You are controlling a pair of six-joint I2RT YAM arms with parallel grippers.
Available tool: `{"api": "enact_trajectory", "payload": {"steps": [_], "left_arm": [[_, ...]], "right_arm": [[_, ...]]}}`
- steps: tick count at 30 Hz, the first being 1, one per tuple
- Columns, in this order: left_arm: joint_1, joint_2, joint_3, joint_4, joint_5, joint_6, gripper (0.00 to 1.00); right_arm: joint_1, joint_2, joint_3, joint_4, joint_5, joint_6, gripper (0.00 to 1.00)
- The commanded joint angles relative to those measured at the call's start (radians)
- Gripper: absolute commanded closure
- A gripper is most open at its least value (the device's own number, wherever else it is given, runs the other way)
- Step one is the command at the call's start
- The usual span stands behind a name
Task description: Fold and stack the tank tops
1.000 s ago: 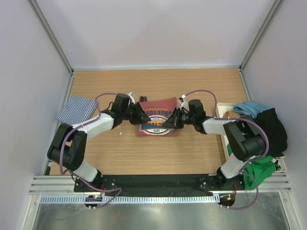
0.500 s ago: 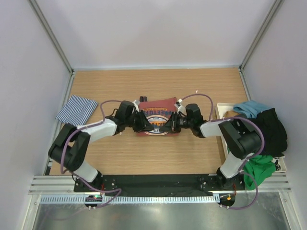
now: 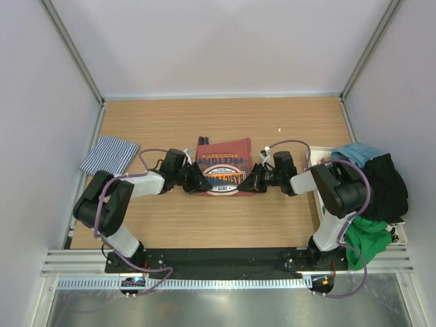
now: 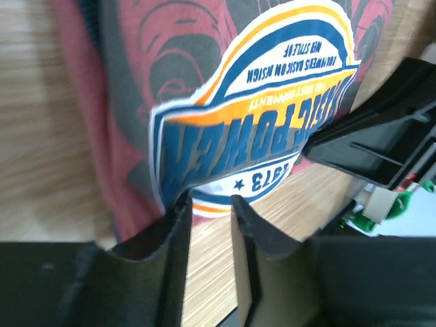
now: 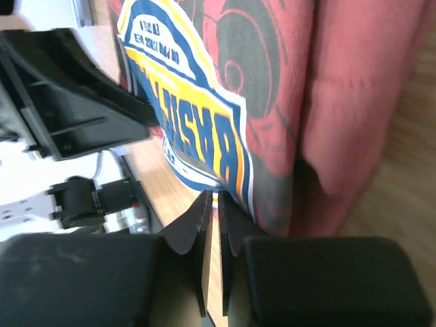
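Lying folded flat | rust-red tank top (image 3: 225, 148) | blue-orange-white badge print (image 3: 223, 178) facing up

A second ago your left gripper (image 3: 197, 182) and right gripper (image 3: 251, 182) were at the side edges of the rust-red tank top (image 3: 223, 151), about halfway along; half a second ago they had closed in over its printed badge (image 3: 223, 178), almost meeting; now they have drawn apart again and sit lower in the overhead view, at the top's two near corners; the badge, mostly covered half a second ago, now shows more between them, its sides still partly covered.
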State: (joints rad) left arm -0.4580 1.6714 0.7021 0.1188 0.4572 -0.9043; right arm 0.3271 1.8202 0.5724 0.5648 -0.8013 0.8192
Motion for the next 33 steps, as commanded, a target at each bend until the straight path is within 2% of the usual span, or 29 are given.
{"api": "enact_trajectory", "payload": {"steps": [1,4,6,8,10,11,12,14,19,22,25,27,28,30,31,33], "left_arm": [[0.009,-0.155,-0.013,-0.085,-0.100,0.076,0.68],[0.001,-0.292,0.008,-0.210,-0.153,0.102,0.56],[0.001,-0.341,0.042,-0.305,-0.222,0.113,0.47],[0.001,-0.367,0.072,-0.373,-0.284,0.131,0.43],[0.002,-0.363,0.123,-0.462,-0.351,0.140,0.36],[0.002,-0.342,0.141,-0.493,-0.418,0.139,0.31],[0.002,-0.331,0.175,-0.527,-0.448,0.130,0.24],[0.002,-0.300,0.191,-0.538,-0.509,0.130,0.18],[0.002,-0.168,0.275,-0.495,-0.526,0.156,0.18],[0.002,-0.066,0.344,-0.498,-0.540,0.177,0.20],[0.030,-0.032,0.384,-0.504,-0.578,0.191,0.21],[0.088,-0.024,0.399,-0.502,-0.584,0.189,0.21],[0.108,-0.010,0.416,-0.540,-0.633,0.188,0.21],[0.156,0.016,0.494,-0.653,-0.737,0.191,0.29],[0.169,0.048,0.526,-0.697,-0.846,0.177,0.32],[0.214,0.074,0.597,-0.757,-0.897,0.183,0.32]], "right_arm": [[-0.013,-0.163,0.023,-0.204,0.120,-0.149,0.85],[-0.014,-0.283,0.069,-0.362,0.215,-0.216,0.78],[-0.011,-0.324,0.087,-0.457,0.283,-0.239,0.68],[-0.011,-0.373,0.124,-0.512,0.330,-0.276,0.56],[-0.011,-0.394,0.164,-0.600,0.405,-0.296,0.52],[-0.011,-0.407,0.176,-0.630,0.442,-0.299,0.45],[-0.013,-0.413,0.187,-0.679,0.511,-0.302,0.43],[-0.013,-0.433,0.199,-0.700,0.548,-0.308,0.37],[-0.011,-0.466,0.199,-0.724,0.661,-0.307,0.35],[-0.011,-0.470,0.207,-0.727,0.680,-0.308,0.35],[-0.013,-0.461,0.218,-0.726,0.669,-0.315,0.36],[-0.011,-0.460,0.221,-0.717,0.668,-0.315,0.36],[-0.011,-0.457,0.219,-0.711,0.665,-0.310,0.37],[-0.011,-0.453,0.215,-0.685,0.649,-0.302,0.37],[-0.011,-0.450,0.211,-0.678,0.642,-0.296,0.37],[-0.013,-0.441,0.210,-0.660,0.625,-0.293,0.37]]}}
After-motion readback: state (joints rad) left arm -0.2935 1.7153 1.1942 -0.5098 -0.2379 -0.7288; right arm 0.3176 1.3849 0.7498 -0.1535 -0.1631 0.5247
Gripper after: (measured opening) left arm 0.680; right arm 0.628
